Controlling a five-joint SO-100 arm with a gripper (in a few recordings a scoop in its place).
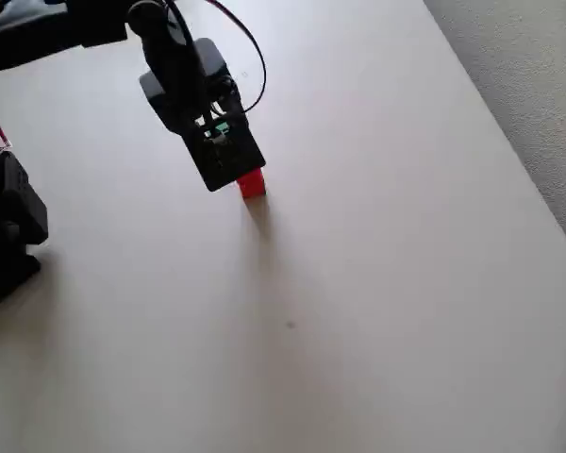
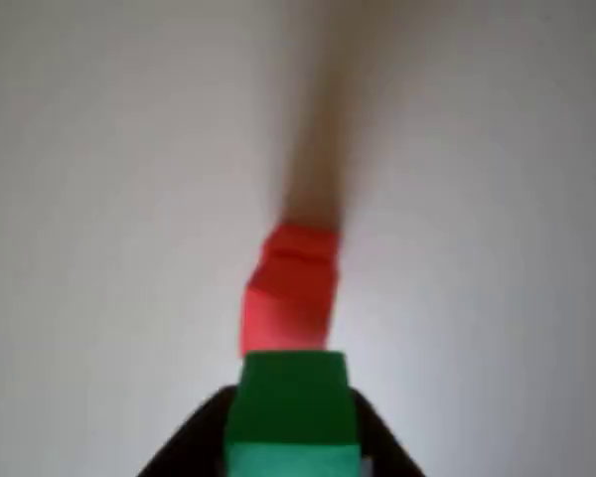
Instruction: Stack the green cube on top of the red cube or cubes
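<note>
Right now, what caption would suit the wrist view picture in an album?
The gripper holds the green cube just short of the stacked red cubes on the pale table.

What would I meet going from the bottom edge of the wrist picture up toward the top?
The green cube held between the gripper's dark fingers → the red cubes, which look like one stacked on another → the stack's dark shadow on the pale table.

The green cube (image 2: 293, 409) sits at the bottom of the wrist view, clasped between the black fingers (image 2: 194, 437) of the gripper (image 2: 293, 447). Just beyond the green cube stands a red stack (image 2: 290, 288), blurred, seemingly two cubes, casting a long shadow on the pale table (image 2: 99, 199)
</note>
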